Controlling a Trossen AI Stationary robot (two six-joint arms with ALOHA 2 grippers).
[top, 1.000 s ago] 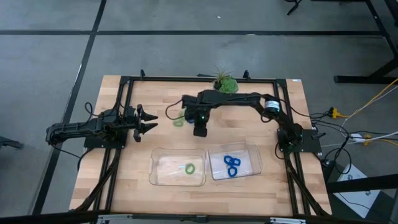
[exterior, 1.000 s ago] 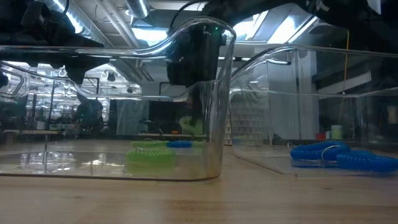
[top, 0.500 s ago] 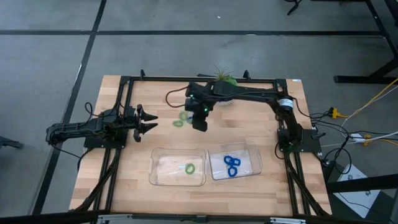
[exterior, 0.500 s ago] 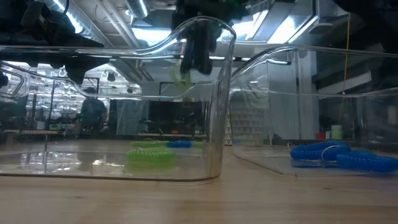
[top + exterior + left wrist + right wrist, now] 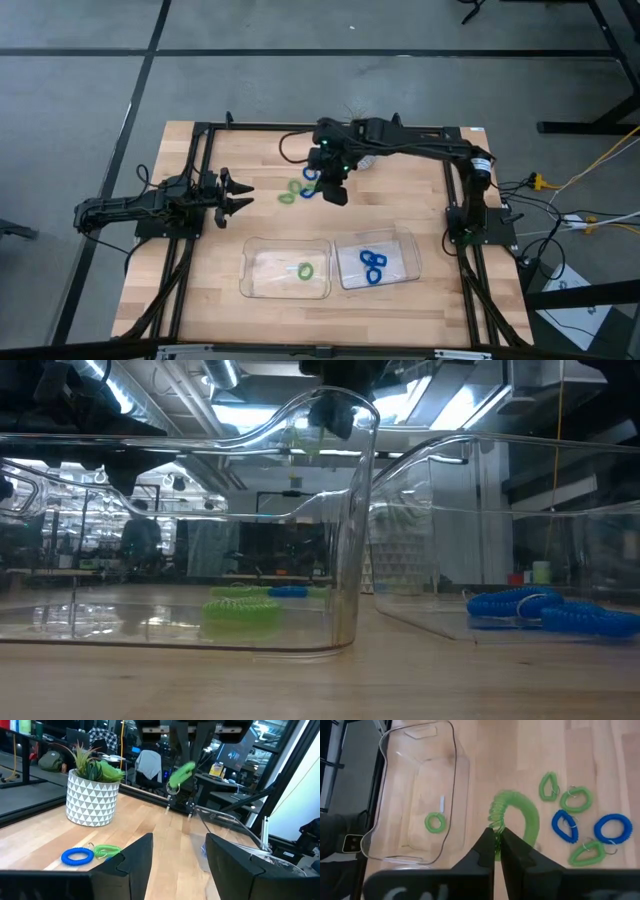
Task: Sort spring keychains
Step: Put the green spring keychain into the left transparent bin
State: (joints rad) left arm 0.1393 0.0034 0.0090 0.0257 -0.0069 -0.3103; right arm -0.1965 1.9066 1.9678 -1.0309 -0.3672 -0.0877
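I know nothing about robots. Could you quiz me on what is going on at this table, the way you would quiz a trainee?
1. True or false: the right gripper is shut on a green keychain.
2. The clear tray nearer the right arm holds: A. blue keychains; B. green keychains; C. nothing.
3. How many keychains lie in the clear tray nearer the left arm?

Key: 1. true; 2. A; 3. one.
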